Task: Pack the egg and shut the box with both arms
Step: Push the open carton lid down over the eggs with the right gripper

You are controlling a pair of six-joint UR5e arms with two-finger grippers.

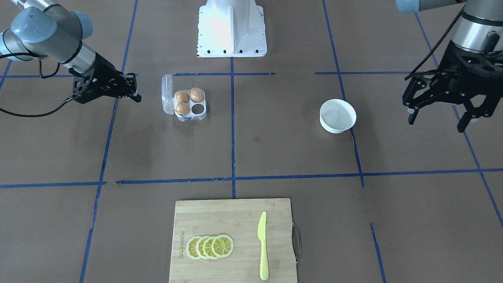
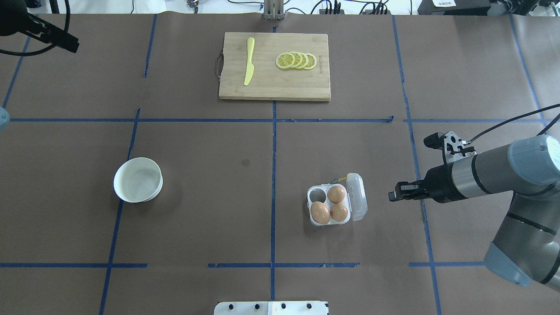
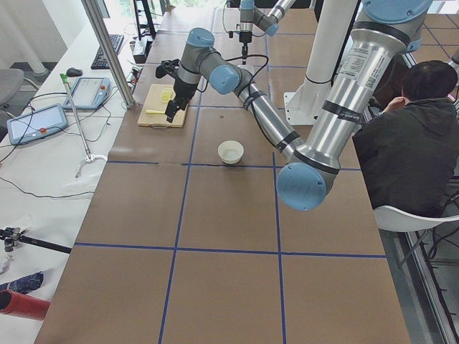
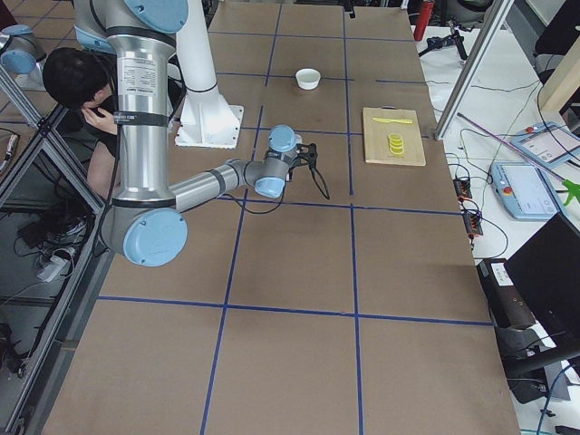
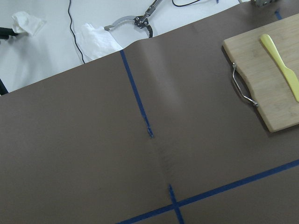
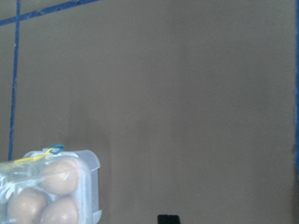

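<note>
Overhead exterior shows box [image 2: 358,197] open, holding three eggs [image 2: 336,194].

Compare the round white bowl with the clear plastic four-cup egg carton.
The round white bowl is opaque and looks empty; the clear plastic four-cup egg carton holds three orange-brown eggs, one cup bare. The bowl has no lid; the carton's hinged lid lies open. Both sit on the brown table.

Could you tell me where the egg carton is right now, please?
In the overhead view the egg carton sits just right of the centre tape line, lid open, with the right pincer nearest, beside its lid but apart.
</note>
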